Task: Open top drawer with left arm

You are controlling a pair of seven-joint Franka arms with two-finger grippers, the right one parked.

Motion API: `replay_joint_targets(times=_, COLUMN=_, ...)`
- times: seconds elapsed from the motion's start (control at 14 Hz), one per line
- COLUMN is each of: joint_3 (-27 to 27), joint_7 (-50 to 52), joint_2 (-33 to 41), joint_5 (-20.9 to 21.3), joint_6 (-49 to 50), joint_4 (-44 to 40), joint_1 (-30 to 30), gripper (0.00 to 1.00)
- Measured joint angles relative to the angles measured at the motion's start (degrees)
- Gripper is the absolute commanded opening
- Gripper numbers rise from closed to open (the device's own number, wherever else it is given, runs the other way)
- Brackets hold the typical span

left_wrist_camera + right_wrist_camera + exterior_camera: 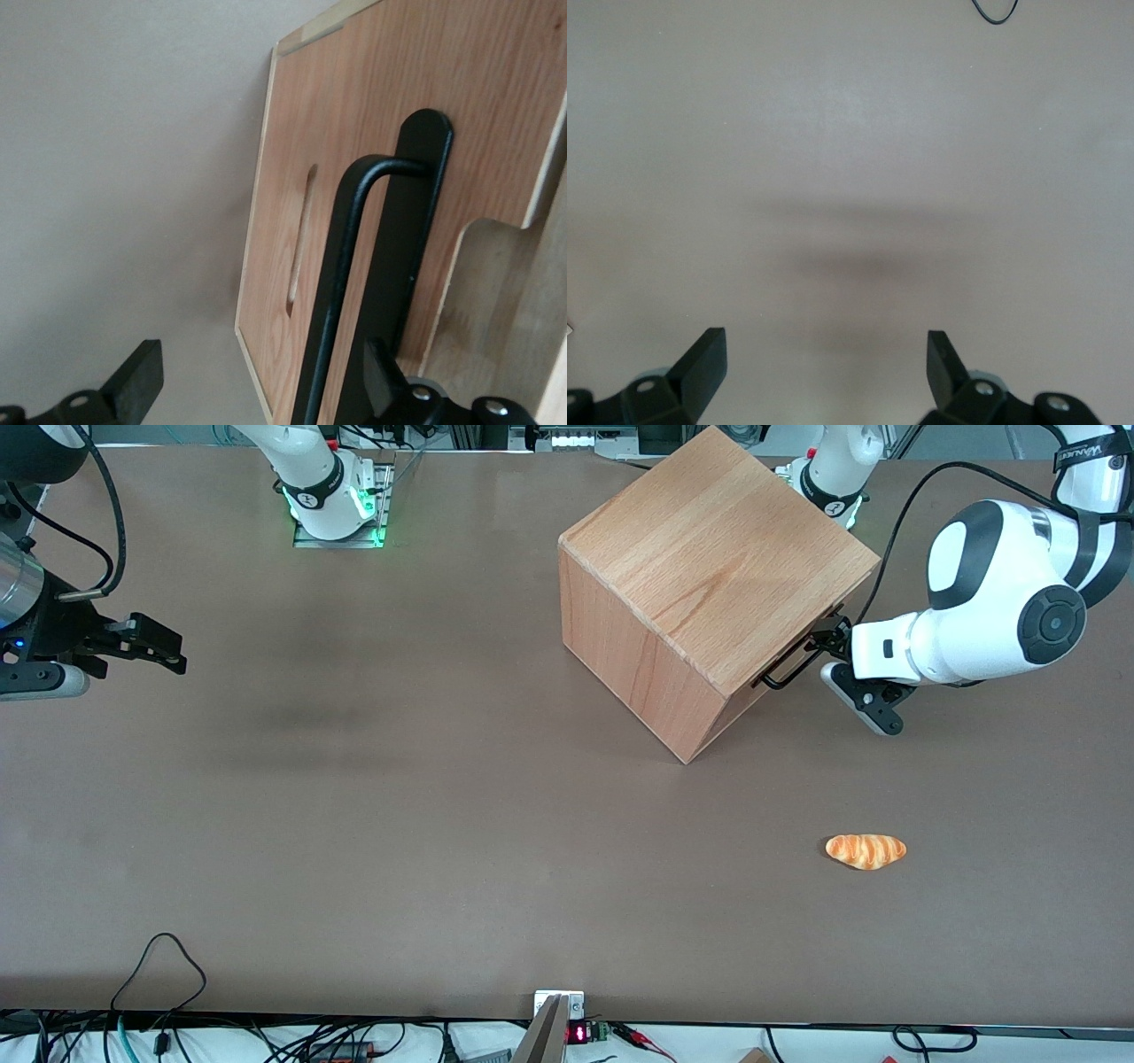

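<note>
The wooden cube cabinet (709,576) stands on the brown table, its front turned toward the working arm's end. The top drawer's black bar handle (784,671) sticks out from that front. My left arm's gripper (828,639) is right at the handle, in front of the drawer. In the left wrist view the gripper (261,376) is open, and the handle bar (332,283) runs between its fingers (140,376), close to one of them and apart from the other. The drawer's wood front (372,97) fills the space past the bar.
An orange striped bread roll (866,850) lies on the table nearer the front camera than the cabinet, toward the working arm's end. Cables (159,965) trail at the table's near edge.
</note>
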State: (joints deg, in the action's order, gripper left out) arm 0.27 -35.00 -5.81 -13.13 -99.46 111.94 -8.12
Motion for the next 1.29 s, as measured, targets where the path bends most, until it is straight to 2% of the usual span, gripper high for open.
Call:
replay_joint_targets(times=1.0, joint_3=0.4, joint_7=-2.6, joint_2=-1.4, joint_5=-0.3, joint_6=-10.7, joint_4=3.5, joint_1=0.3, gripper=1.0)
replay_joint_targets(times=1.29, joint_3=3.2, joint_7=-4.8, joint_2=-1.2, joint_5=-0.3, joint_6=-20.6, joint_4=3.5, joint_1=0.8, gripper=1.0)
